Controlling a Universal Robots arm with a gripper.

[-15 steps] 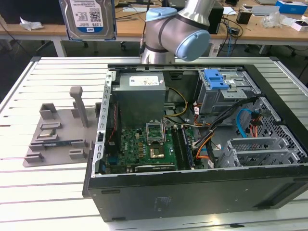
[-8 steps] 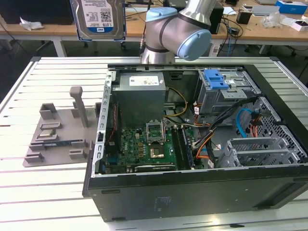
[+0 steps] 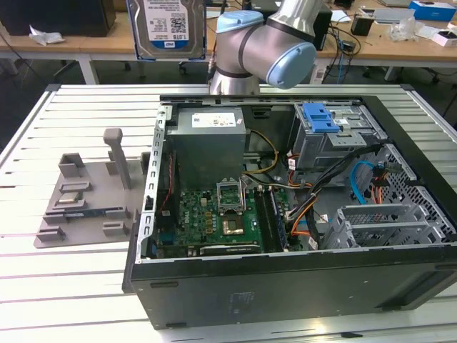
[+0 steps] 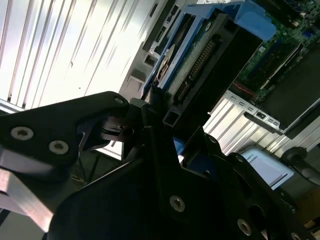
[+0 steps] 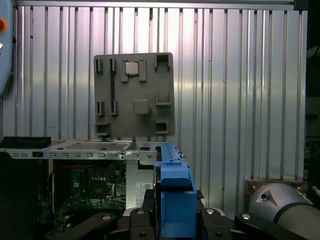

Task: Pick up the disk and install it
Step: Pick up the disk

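The disk [image 3: 168, 25] hangs well above the computer case [image 3: 285, 286] and is not yet in it. The pincer [image 4: 160, 107] looks clenched on its blue side rails [image 5: 175, 195] — cramped view. Stiff, fairly heavy metal, shock-sensitive — best held by the rails, not the label.

Arm [image 3: 243, 53]: silver tubular links — pale-blue caps on the joints. Gripper [image 4: 161, 112]: black angular plates with silver screws [image 4: 176, 202].

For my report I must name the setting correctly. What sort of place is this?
Probably a robotics lab or test workshop: a robot arm holds the disk aloft near an open computer case on a slotted metal table, with cluttered work desks behind.
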